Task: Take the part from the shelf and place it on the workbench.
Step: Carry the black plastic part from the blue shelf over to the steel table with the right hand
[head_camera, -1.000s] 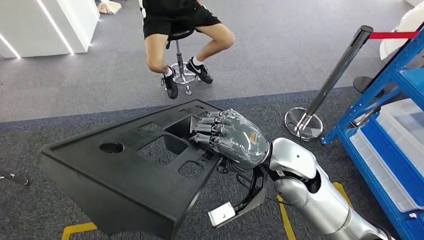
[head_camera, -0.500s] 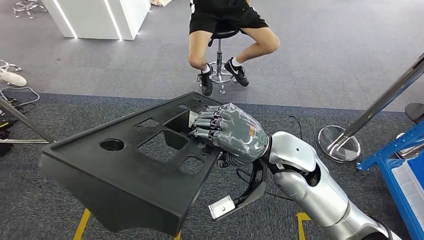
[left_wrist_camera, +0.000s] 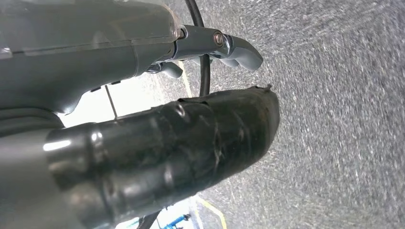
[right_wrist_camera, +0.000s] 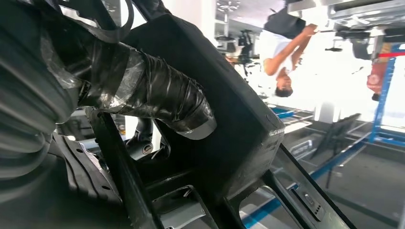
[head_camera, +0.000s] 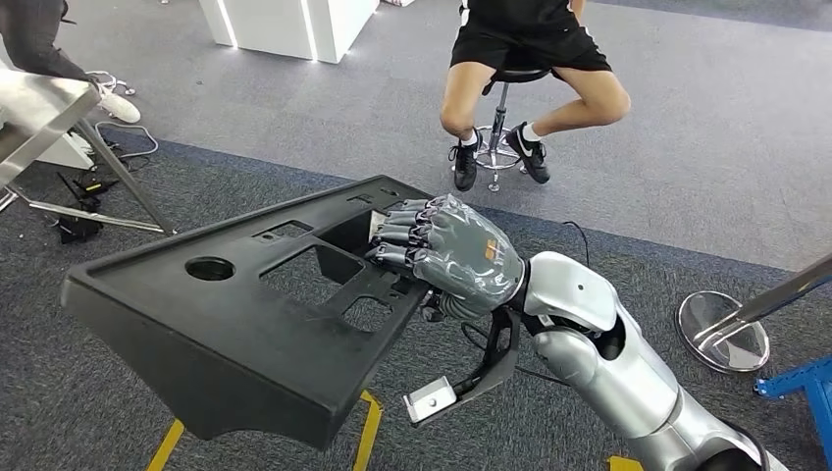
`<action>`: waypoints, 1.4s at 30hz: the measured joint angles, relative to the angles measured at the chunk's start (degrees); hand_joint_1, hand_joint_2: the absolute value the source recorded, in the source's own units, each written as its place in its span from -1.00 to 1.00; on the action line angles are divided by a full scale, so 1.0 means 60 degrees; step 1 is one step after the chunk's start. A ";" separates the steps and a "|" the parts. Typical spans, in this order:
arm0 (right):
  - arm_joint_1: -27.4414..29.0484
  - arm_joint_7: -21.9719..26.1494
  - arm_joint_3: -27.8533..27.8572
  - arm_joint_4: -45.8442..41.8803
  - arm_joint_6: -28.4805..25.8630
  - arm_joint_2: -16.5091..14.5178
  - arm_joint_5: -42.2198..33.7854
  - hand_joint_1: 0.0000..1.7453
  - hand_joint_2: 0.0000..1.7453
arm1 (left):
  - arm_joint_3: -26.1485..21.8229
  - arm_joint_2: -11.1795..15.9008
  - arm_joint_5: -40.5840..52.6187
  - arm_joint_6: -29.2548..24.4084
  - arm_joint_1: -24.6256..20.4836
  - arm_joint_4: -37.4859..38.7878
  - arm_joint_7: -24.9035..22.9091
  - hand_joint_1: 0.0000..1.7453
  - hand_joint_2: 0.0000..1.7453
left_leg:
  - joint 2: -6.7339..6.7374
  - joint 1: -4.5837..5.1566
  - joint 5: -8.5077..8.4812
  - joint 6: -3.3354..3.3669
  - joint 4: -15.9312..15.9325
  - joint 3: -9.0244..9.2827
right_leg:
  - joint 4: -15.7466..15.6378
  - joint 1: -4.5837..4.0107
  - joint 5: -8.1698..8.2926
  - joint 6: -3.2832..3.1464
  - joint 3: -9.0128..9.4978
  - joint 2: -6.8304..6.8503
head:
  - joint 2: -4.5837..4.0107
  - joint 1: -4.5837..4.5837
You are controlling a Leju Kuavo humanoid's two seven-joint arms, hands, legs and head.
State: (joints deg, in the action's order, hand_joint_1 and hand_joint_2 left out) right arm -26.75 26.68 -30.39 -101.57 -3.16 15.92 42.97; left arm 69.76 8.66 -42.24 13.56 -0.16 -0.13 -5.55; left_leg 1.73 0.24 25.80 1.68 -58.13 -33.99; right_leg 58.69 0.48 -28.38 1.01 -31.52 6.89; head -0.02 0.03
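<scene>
Head view first: the right hand (head_camera: 453, 261) is clamped on the black plastic panel (head_camera: 235, 324), fingers hooked over the rim of a cut-out near its middle, and the whole part rides in the air above grey carpet (head_camera: 687, 167), tilted so its far corner sits higher. This looks like the carry step: the part is off the shelf and not yet set down. A blue frame corner (head_camera: 800, 383) shows at the right edge (possibly the shelf, too little of it to be sure). At the upper left a metal-legged surface (head_camera: 44, 108) comes into frame, which may be the bench, though it is cut off. A person (head_camera: 520, 59) sits on a stool straight ahead, and a chrome stanchion base (head_camera: 724, 332) stands on the floor to the right. The next move, I judge, calls for bringing the panel level over the bench and lowering it before the fingers let go.

Left wrist view: the left hand (left_wrist_camera: 143, 138) hangs over blurred carpet, nothing in it as far as I can see, but whether its fingers are spread or curled I cannot tell.

Right wrist view: dark taped fingers (right_wrist_camera: 157, 98) wrap a wall of the panel, firmly held; the background is washed out and hard to read.
</scene>
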 joint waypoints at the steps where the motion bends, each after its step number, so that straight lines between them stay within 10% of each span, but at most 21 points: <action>1: -0.0010 -0.0005 0.0000 0.0000 -0.0004 -0.0007 0.0002 1.00 1.00 | 0.0001 -0.0004 -0.0001 -0.0005 0.0010 0.0000 0.0001 -1.00 -1.00 | -0.0093 -0.0025 -0.0014 0.0058 0.0055 0.0055 | 0.0142 0.0017 -0.0104 0.0042 -0.0028 -0.0180 | 0.0000 0.0001; 4: 0.0004 -0.0013 0.0001 0.0013 -0.0013 -0.0001 0.0004 1.00 1.00 | 0.0002 -0.0021 -0.0001 -0.0018 -0.0019 0.0000 0.0005 -1.00 -1.00 | -0.0376 -0.0069 -0.0021 0.0198 0.0117 0.0159 | 0.1656 0.0055 -0.0823 0.0075 -0.0778 -0.0945 | 0.0000 0.0024; 6: 0.0039 -0.0014 0.0001 0.0035 -0.0012 0.0005 0.0004 1.00 1.00 | 0.0001 -0.0038 -0.0001 -0.0025 -0.0041 0.0000 0.0012 -1.00 -1.00 | -0.0635 -0.0052 0.0012 0.0226 0.0081 0.0174 | 0.2596 0.0054 -0.1017 0.0074 -0.1390 -0.1066 | 0.0000 0.0030; 10: 0.0043 -0.0014 0.0001 0.0056 -0.0012 0.0007 0.0004 1.00 1.00 | 0.0001 -0.0069 -0.0001 -0.0030 -0.0028 0.0000 0.0018 -1.00 -1.00 | -0.1179 -0.0051 0.0184 0.0158 -0.0046 0.0305 | 0.0988 0.0067 0.0244 -0.0010 -0.0908 -0.1504 | 0.0000 0.0028; 13: 0.0025 -0.0014 0.0001 0.0062 -0.0013 0.0012 0.0005 1.00 1.00 | 0.0002 -0.0096 -0.0001 -0.0032 -0.0017 0.0000 0.0016 -1.00 -1.00 | -0.1533 -0.0122 0.0239 -0.0003 -0.0079 0.0236 | 0.0170 0.0055 0.0387 -0.0067 -0.0528 -0.1905 | 0.0002 0.0032; 15: -0.0002 -0.0014 0.0001 0.0062 -0.0012 0.0011 0.0010 1.00 1.00 | 0.0002 -0.0098 -0.0001 -0.0034 -0.0001 0.0000 0.0017 -1.00 -1.00 | -0.1626 -0.0157 0.0253 -0.0125 -0.0044 0.0214 | 0.0020 0.0059 0.0357 -0.0132 -0.0404 -0.1693 | 0.0001 0.0036; 17: -0.0027 -0.0014 0.0001 0.0061 -0.0017 0.0005 0.0011 1.00 1.00 | 0.0002 -0.0098 -0.0001 -0.0033 0.0001 0.0000 0.0018 -1.00 -1.00 | -0.1112 -0.0121 0.0408 -0.0215 -0.0396 0.0067 | -0.0169 0.0093 0.0313 -0.0243 -0.0172 -0.1443 | 0.0000 0.0016; 19: -0.0029 -0.0014 0.0001 0.0063 -0.0025 0.0002 0.0014 1.00 1.00 | 0.0002 -0.0099 -0.0001 -0.0032 -0.0017 0.0000 0.0019 -1.00 -1.00 | -0.0519 -0.0128 0.0751 -0.0275 -0.1457 -0.0543 | -0.0265 0.0067 0.0205 -0.0331 0.0041 -0.1166 | 0.0000 -0.0004; 22: -0.0011 -0.0014 0.0001 0.0071 -0.0026 0.0002 0.0018 1.00 1.00 | 0.0002 -0.0104 -0.0001 -0.0032 -0.0014 0.0000 0.0035 -1.00 -1.00 | -0.0381 -0.0170 0.0754 -0.0320 -0.2586 -0.1477 | -0.0271 0.0027 -0.0049 -0.0333 0.0304 -0.0739 | 0.0000 -0.0006; 26: -0.0022 -0.0028 0.0001 0.0077 -0.0025 0.0002 0.0026 1.00 1.00 | 0.0002 -0.0106 0.0002 -0.0020 0.0065 0.0000 0.0040 -1.00 -1.00 | 0.0187 -0.0055 -0.0502 -0.0175 -0.0605 -0.0758 | -0.0291 -0.0013 -0.0489 -0.0200 0.0779 -0.0253 | 0.0000 -0.0003; 28: -0.0036 -0.0036 0.0001 0.0081 -0.0024 0.0001 0.0033 1.00 1.00 | 0.0002 -0.0104 0.0003 -0.0020 0.0049 0.0001 0.0046 -1.00 -1.00 | 0.0439 0.0068 -0.0376 -0.0021 -0.0206 -0.0511 | -0.0310 -0.0038 -0.0660 -0.0076 0.0975 -0.0049 | 0.0000 -0.0001; 30: -0.0093 -0.0051 0.0001 0.0078 -0.0019 -0.0003 0.0039 1.00 1.00 | 0.0001 -0.0088 0.0003 -0.0020 0.0044 0.0003 0.0051 -1.00 -1.00 | 0.0207 0.0080 -0.0192 0.0118 -0.0136 -0.0341 | -0.0134 -0.0003 -0.0695 0.0035 0.1134 0.0035 | 0.0002 0.0002; 34: -0.0288 -0.0126 0.0006 0.0128 0.0016 -0.0003 0.0067 1.00 1.00 | 0.0002 -0.0054 0.0004 -0.0012 0.0029 0.0006 0.0051 -1.00 -1.00 | -0.0264 0.0022 0.0096 0.0339 -0.0038 0.0172 | 0.1768 0.0107 -0.0733 0.0155 0.0011 -0.0919 | 0.0001 -0.0005; 38: -0.0414 -0.0211 0.0008 0.0314 0.0111 0.0003 0.0106 1.00 1.00 | 0.0002 -0.0051 0.0014 0.0002 -0.0002 0.0007 0.0064 -1.00 -1.00 | -0.0888 -0.0065 0.0500 0.0314 -0.0013 0.0704 | 0.2543 0.0162 -0.1821 0.0258 -0.1482 -0.1107 | 0.0001 -0.0004; 39: -0.0484 -0.0230 0.0008 0.0375 0.0148 0.0005 0.0122 1.00 1.00 | 0.0002 -0.0051 0.0016 0.0006 0.0009 0.0007 0.0068 -1.00 -1.00 | -0.1042 -0.0093 0.0639 0.0268 -0.0014 0.0886 | 0.2182 0.0182 -0.1669 0.0287 -0.1596 -0.1152 | 0.0000 -0.0003; 42: -0.0709 -0.0292 0.0006 0.0619 0.0225 0.0032 0.0175 1.00 1.00 | 0.0005 -0.0053 0.0018 0.0019 0.0037 0.0006 0.0070 -1.00 -1.00 | -0.1434 -0.0160 0.1089 0.0098 -0.0058 0.1238 | 0.0588 0.0259 0.0628 0.0327 -0.1690 -0.1687 | 0.0000 0.0001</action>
State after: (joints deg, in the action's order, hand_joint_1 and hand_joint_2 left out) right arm -31.01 24.93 -30.35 -97.86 -1.81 16.11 44.02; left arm 69.78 8.34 -42.13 13.68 0.06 -0.09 -5.13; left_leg -6.88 -0.72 32.33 2.27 -58.48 -26.56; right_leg 62.22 2.03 -24.61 2.98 -41.66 -3.23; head -0.02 0.04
